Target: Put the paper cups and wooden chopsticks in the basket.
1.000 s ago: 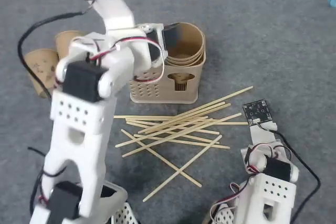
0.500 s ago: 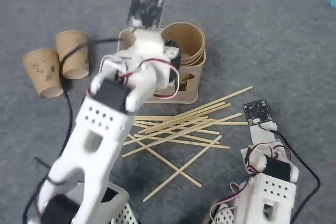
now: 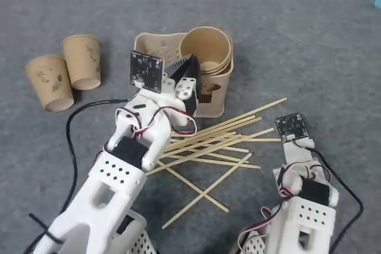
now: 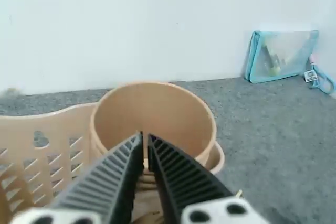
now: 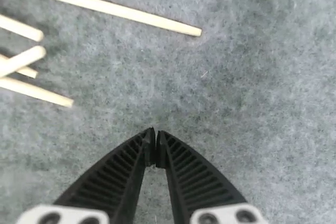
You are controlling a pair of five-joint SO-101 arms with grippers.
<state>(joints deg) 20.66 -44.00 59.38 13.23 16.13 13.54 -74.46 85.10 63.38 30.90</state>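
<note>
Stacked cups [image 3: 205, 49] sit in the basket [image 3: 209, 104], but two cups [image 3: 50, 81] and all chopsticks [image 3: 205, 145] lie on the counter [image 3: 309, 46]; the left gripper [image 4: 145, 137] and right gripper [image 5: 155, 132] have their fingers pressed together, empty.

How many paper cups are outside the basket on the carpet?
2. The outer cup is far left of the basket; the inner cup is beside it, nearer the basket. The left arm might hide another.

The grey felt-covered table [image 3: 309, 57] is carrying a loose heap of wooden chopsticks [image 3: 214, 141] at its centre. The basket [image 3: 156, 49] is standing just beside them at twelve o'clock, and two paper cups [image 3: 50, 81] [image 3: 83, 60] are sitting together at ten o'clock.
</note>
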